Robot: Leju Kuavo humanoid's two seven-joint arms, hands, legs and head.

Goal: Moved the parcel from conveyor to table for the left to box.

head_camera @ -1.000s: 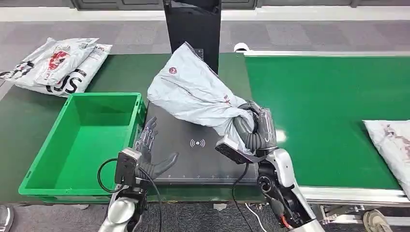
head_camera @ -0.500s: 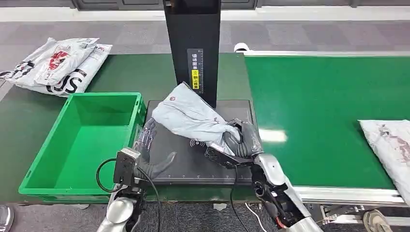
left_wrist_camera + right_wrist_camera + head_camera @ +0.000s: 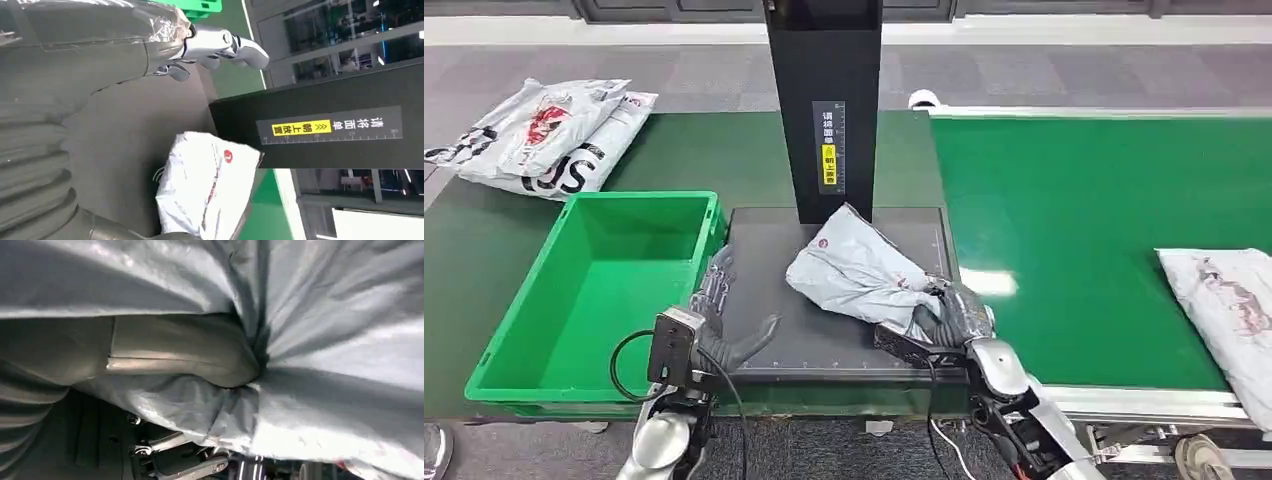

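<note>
A grey plastic parcel (image 3: 854, 268) with a small red mark lies on the black scan pad (image 3: 769, 265) in front of the black post. My right hand (image 3: 946, 318) grips its near right end, fingers closed into the crumpled plastic (image 3: 310, 340). My left hand (image 3: 724, 320) hovers open over the pad's left edge, next to the green box (image 3: 589, 300), fingers spread and holding nothing. In the left wrist view the parcel (image 3: 207, 192) shows beyond my left hand (image 3: 210, 47), apart from it.
The black scanner post (image 3: 824, 110) rises behind the pad. The green conveyor (image 3: 1084, 230) runs to the right and carries another parcel (image 3: 1229, 300) at its right end. Several parcels (image 3: 539, 135) lie piled at the far left of the table.
My right hand has lowered the parcel from up in front of the post down onto the black pad and drawn nearer. The parcel on the conveyor has shifted slightly left. My left hand has barely moved.
</note>
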